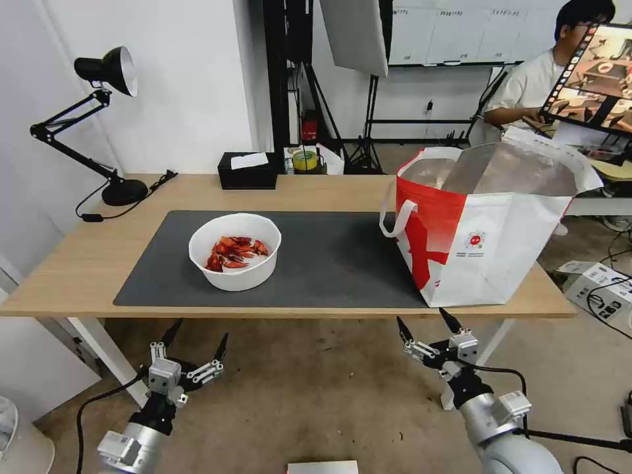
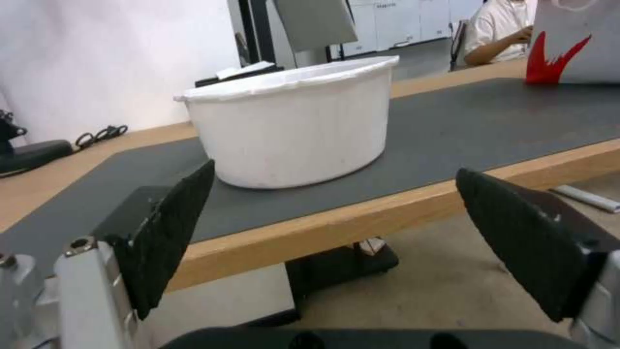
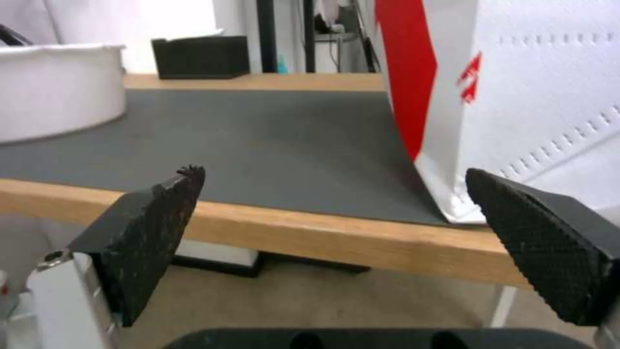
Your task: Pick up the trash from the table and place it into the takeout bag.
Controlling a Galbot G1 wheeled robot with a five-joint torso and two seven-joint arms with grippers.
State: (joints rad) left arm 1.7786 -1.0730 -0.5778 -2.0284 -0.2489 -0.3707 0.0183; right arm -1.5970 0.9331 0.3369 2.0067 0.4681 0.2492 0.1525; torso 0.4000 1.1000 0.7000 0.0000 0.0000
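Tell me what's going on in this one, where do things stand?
Nothing is held yet. The left gripper and right gripper both hang open in front of the near edge of the table. A white bowl of red crayfish shells sits on the dark mat ahead of the left gripper. The red-and-white takeout bag stands open at the mat's right end, ahead of the right gripper.

1. Looking at my takeout bag (image 1: 490,230): its white front carries a small round red logo (image 1: 474,240) with a line of tiny print under it, too small for me to read.
2. Red splash graphics on the bag, no letters.
3. The whiteboard at the back also has writing and numbers on it.
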